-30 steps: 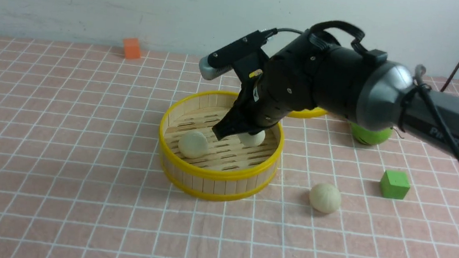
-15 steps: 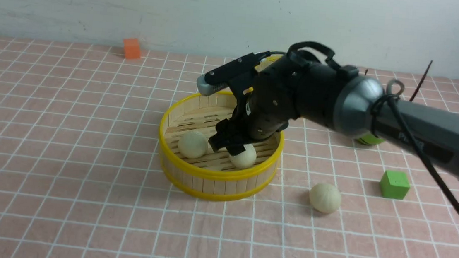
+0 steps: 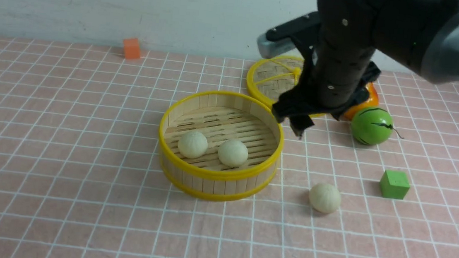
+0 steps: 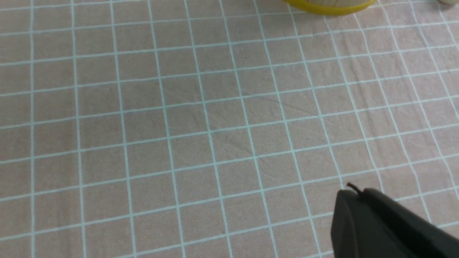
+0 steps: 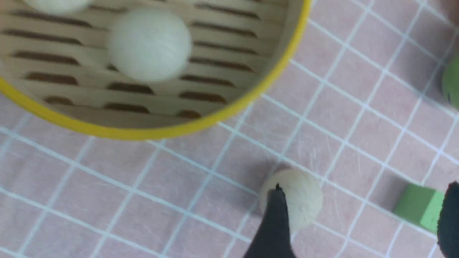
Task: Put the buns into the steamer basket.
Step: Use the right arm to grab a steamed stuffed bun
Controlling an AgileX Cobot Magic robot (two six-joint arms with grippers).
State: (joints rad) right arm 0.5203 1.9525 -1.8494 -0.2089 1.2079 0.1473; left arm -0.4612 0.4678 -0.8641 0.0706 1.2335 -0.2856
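Hanging above the tabletop (image 3: 63,172) by the far right rim of the steamer basket (image 3: 217,177), the right tool (image 3: 295,124) was spread wide and empty. Two buns (image 3: 193,144) (image 3: 233,152) lay side by side on the basket's slats. The third bun (image 3: 325,198) sat outside, between basket and green cube (image 3: 394,184). The left tool (image 4: 376,225) was shut.

Three buns (image 3: 193,144) in all: two inside the one steamer basket (image 3: 216,184), one out on the cloth (image 3: 65,152). One woven lid (image 3: 267,80). One green striped ball (image 3: 371,125) and one orange ball (image 3: 371,100), partly hidden. Two small blocks — one green block (image 3: 394,184), one orange block (image 3: 132,48).
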